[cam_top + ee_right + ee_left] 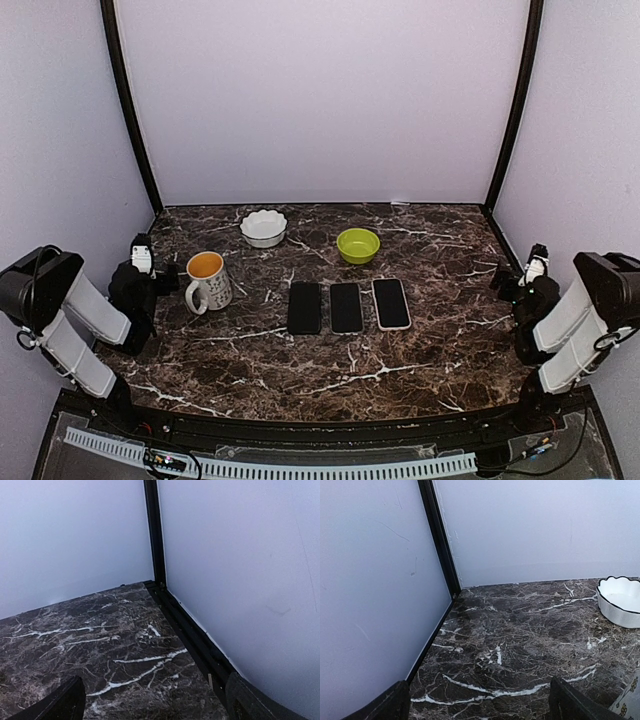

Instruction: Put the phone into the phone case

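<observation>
Dark marbled desk floors a pale-walled booth. At the lower corners of the top view both arms sit folded. The left gripper is at mid-left and the right gripper at mid-right; each is spread open and holds nothing, as the wrist views show.

Mid-frame lie three flat slabs side by side, long axes running bottom to top: a black slab, a second black slab and a pale-rimmed slab. Which is the phone and which the phone case we cannot tell. We judge the right gripper nearer the row — the pale-rimmed end faces it — while a mug stands between the left gripper and the slabs. Farther up sit a white bowl and a green bowl.
</observation>
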{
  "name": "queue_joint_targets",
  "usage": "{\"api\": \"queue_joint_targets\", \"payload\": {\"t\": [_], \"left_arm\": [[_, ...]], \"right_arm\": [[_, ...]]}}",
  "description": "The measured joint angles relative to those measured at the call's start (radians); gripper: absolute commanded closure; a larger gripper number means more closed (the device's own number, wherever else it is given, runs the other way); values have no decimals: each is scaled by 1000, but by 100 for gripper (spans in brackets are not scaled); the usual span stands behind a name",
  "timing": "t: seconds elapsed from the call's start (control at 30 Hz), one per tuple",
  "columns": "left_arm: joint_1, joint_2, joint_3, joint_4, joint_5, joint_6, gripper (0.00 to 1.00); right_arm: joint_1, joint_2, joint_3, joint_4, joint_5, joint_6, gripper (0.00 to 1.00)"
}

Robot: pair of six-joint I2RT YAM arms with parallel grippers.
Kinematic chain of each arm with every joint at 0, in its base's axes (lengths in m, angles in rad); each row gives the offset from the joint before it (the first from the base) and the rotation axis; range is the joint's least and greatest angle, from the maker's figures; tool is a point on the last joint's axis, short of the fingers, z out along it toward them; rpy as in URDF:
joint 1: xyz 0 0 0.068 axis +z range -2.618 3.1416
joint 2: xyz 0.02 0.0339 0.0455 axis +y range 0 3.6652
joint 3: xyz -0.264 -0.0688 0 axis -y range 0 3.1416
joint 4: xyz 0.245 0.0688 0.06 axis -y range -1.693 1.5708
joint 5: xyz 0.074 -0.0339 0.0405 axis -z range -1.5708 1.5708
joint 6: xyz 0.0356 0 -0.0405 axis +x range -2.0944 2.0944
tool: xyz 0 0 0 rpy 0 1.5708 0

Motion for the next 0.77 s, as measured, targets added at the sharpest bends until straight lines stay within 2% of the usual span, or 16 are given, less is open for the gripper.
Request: {"api": "queue_joint_targets", "payload": {"t": [0.13, 0.33, 0.77], "left_arm": [[6, 34, 2, 14, 22, -11, 1], [13, 35, 5, 20, 37, -19, 1], [30, 35, 24, 11, 58, -32, 1]], "right_arm": [[-14, -5, 45, -2, -48, -7, 2], [-25, -7, 149, -108, -150, -31, 2], [-25, -7, 154, -176, -228, -57, 2]]}}
